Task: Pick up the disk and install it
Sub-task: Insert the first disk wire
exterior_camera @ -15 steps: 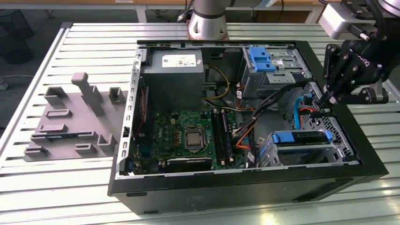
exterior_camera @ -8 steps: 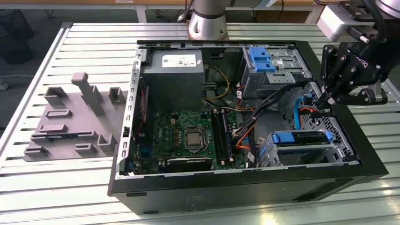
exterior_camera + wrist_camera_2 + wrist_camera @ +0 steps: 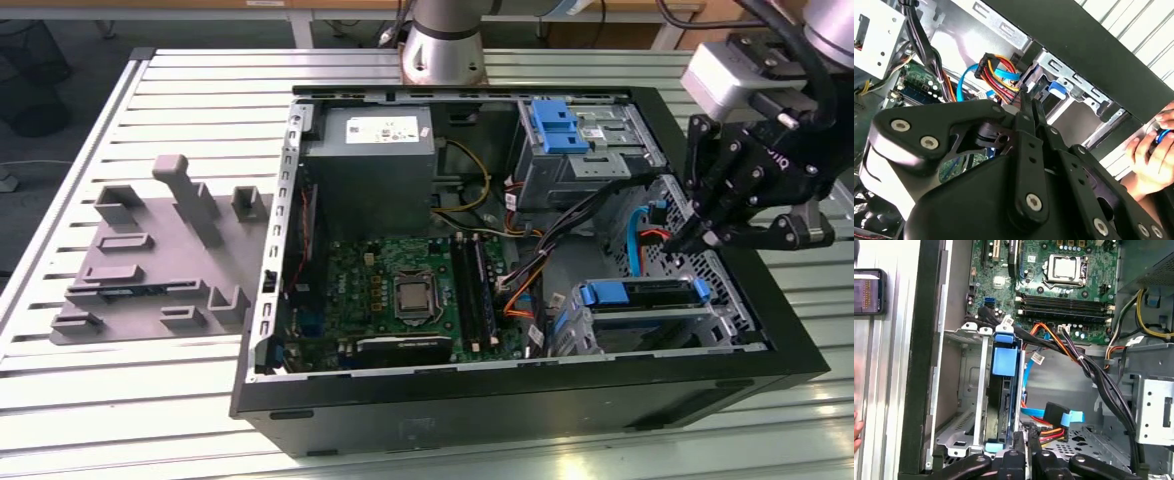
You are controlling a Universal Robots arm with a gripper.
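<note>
One open computer case point(image 3: 534, 400) holds the disk point(image 3: 1004, 405), edge-on in its blue carrier, inside the metal drive cage point(image 3: 966, 385). Coloured cables point(image 3: 1054, 420) lie just beside it. The gripper point(image 3: 1021, 452) sits at the disk's near end, fingers nearly together, grip uncertain.

Black linkage gripper point(image 3: 699, 238), silver screws, grey wrist.
</note>
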